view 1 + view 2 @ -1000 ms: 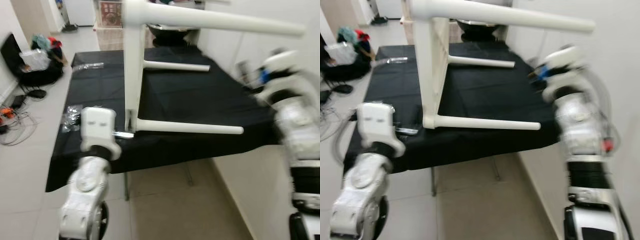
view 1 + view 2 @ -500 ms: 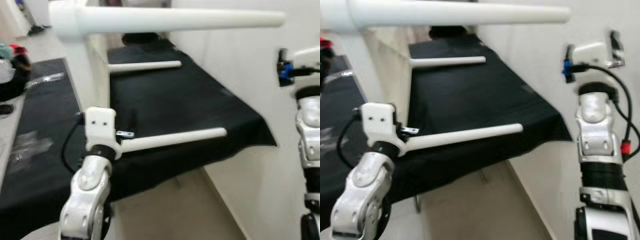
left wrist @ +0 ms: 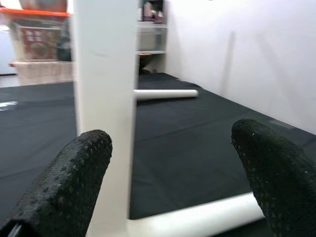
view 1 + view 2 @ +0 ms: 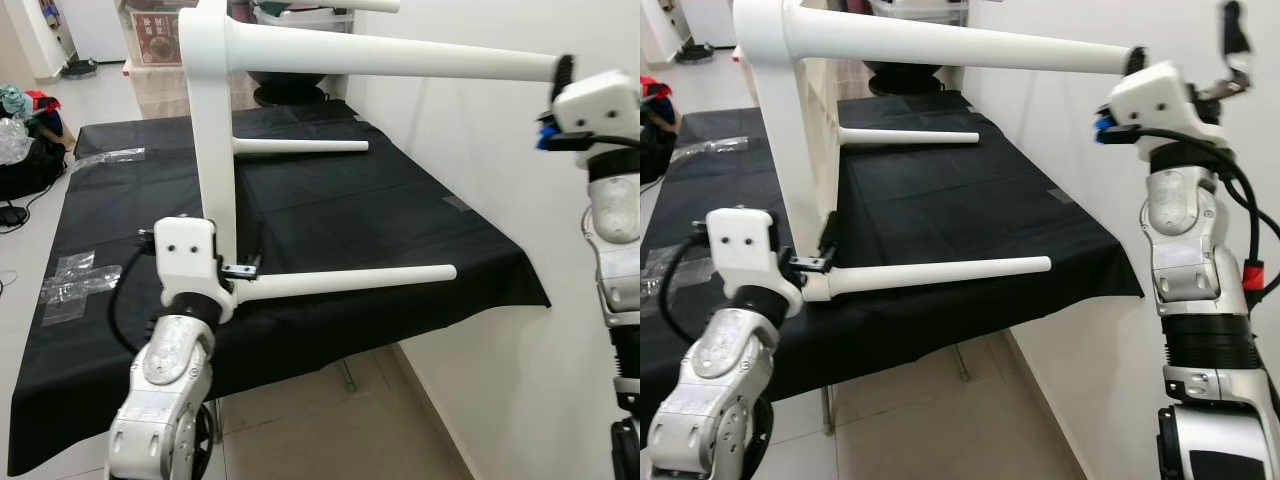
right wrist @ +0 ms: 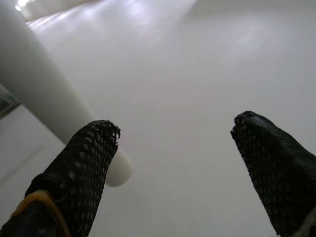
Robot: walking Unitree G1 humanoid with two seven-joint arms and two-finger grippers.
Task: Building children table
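A white children's table [image 4: 212, 130] lies on its side on the black cloth, its top standing upright. Its legs point toward the wall: two upper legs [image 4: 400, 62], a near lower leg [image 4: 350, 280] and a far lower leg [image 4: 300, 146]. My left gripper [image 4: 243, 268] is at the base of the near lower leg, open, with its fingers [image 3: 74, 182] wide on either side of the top's edge. My right gripper [image 4: 1183, 45] is raised at the tip of the near upper leg, open, and the leg's end [image 5: 116, 173] sits beside one finger.
The black-covered worktable [image 4: 400, 210] ends close to the white wall [image 4: 480, 150] on the right. Crumpled plastic wrap [image 4: 75, 280] lies on the cloth at the left. Bags and clutter [image 4: 20, 140] sit on the tiled floor [image 4: 330, 420] beyond.
The camera has swung and steadied. My right gripper has risen from beside the wall to the tip of the near upper leg. My left gripper has moved in to the lower leg's base.
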